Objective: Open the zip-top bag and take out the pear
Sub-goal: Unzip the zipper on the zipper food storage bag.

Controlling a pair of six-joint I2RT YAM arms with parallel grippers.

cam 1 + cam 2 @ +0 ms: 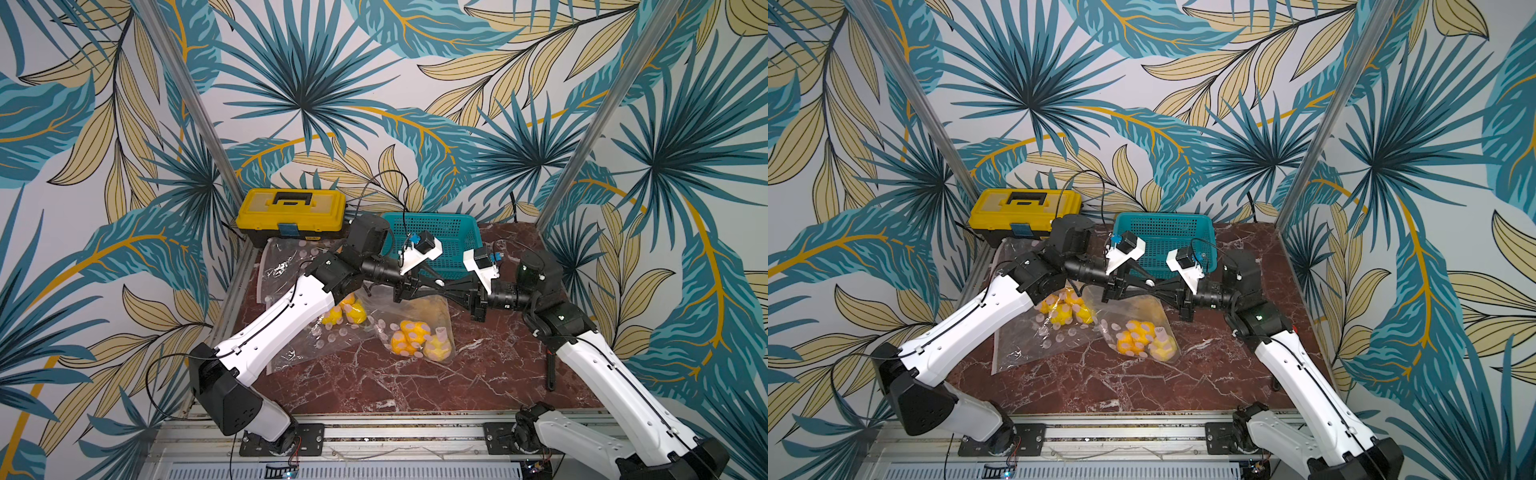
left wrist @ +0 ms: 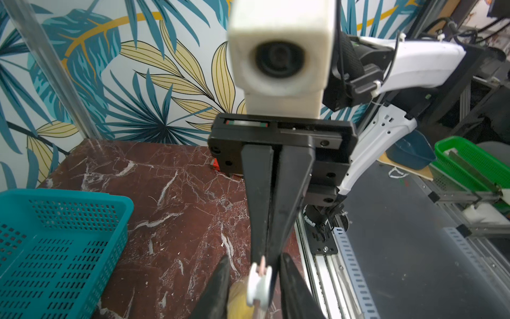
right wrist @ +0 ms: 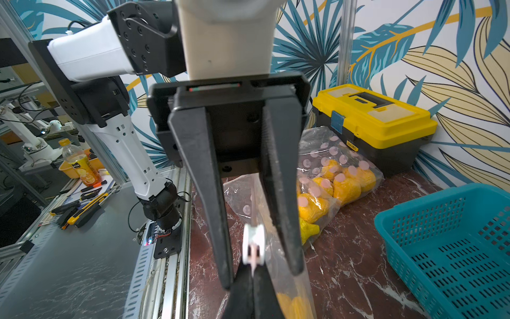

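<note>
Red-veined marble tabletop [image 1: 415, 386] inside leaf-papered walls, with both arms meeting nose to nose above its middle. My right gripper [image 2: 266, 248] is fully closed, pinching the top edge of the zip-top bag [image 1: 409, 316] just beside the white slider [image 3: 253, 243]. I read this as an anchor: the seal gets something to be pulled against, and the bag hangs taut instead of dragging along. My left gripper [image 3: 260, 274] faces it with jaws partly apart, one on each side of the slider. The right wrist view shows a gap on both sides, so it has hold of nothing. Placed so, a small closing would trap the slider for a pull along the track, away from the right gripper. I cannot tell how much of the seal is parted, but I judge the opening step barely begun. Below the pinched edge the bag slumps onto the tabletop. The pear [image 1: 438, 348], which I take to be the paler piece, lies inside among other yellow fruit [image 1: 409, 343] at its low, near end. A second bag [image 1: 328, 336] of similar fruit lies just beside it, partly under the left arm. Behind stand a teal basket [image 1: 449, 232], probably the drop-off, and a yellow toolbox [image 1: 291, 212] in the far left corner. The risk, as I judge it, is thin film slipping from the pinch.
</note>
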